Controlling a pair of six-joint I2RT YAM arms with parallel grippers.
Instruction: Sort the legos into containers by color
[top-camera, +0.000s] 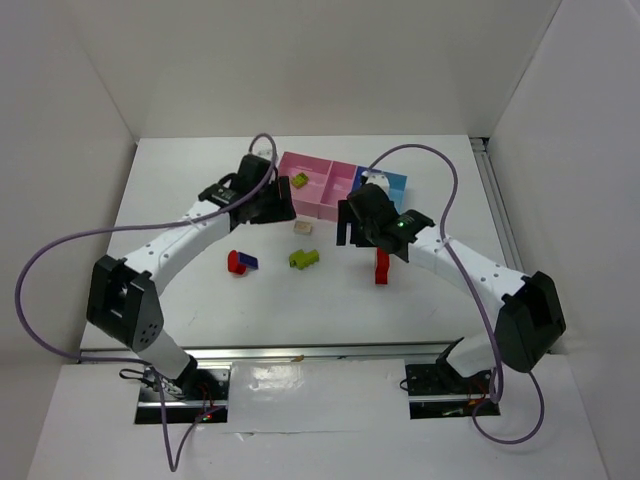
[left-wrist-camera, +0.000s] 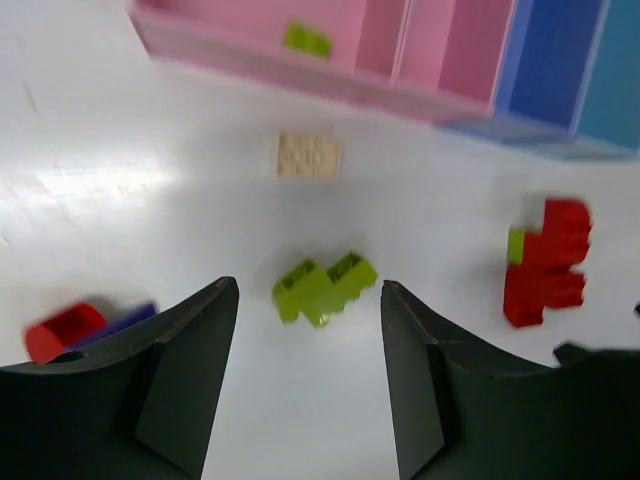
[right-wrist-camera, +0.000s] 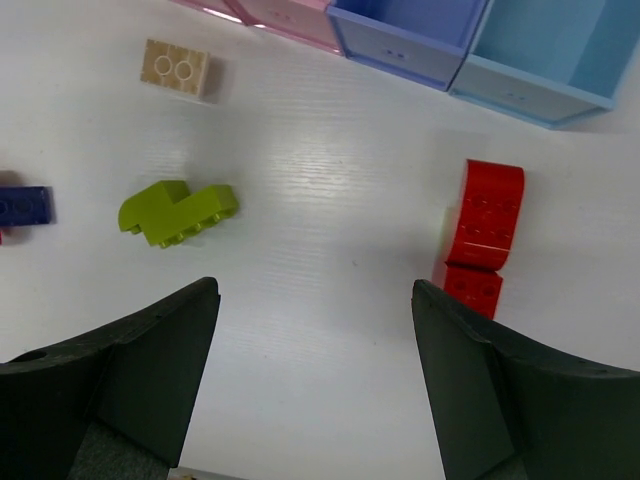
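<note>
- My left gripper (left-wrist-camera: 307, 292) is spread wide and holds nothing. My right gripper (right-wrist-camera: 312, 292) is the same.
- One small lime-green plastic brick (left-wrist-camera: 307, 39) lies in the big pink square bin (left-wrist-camera: 240, 58), at the top of the frame.
- Other bricks lie on the white table (right-wrist-camera: 330, 150): a bigger lime-green brick (right-wrist-camera: 175, 212) in the middle, a flat cream brick (right-wrist-camera: 175, 67) just behind it, red bricks (right-wrist-camera: 485, 235) at the right and a dark blue brick (right-wrist-camera: 22, 207) left of the middle.
- I think most of the sorting is left to do.

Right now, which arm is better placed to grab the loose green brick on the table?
Left, probably. The left hand, open, faces the lime-green brick, centred just ahead in its wrist view. The right hand, also open, has that brick off to one side.
</note>
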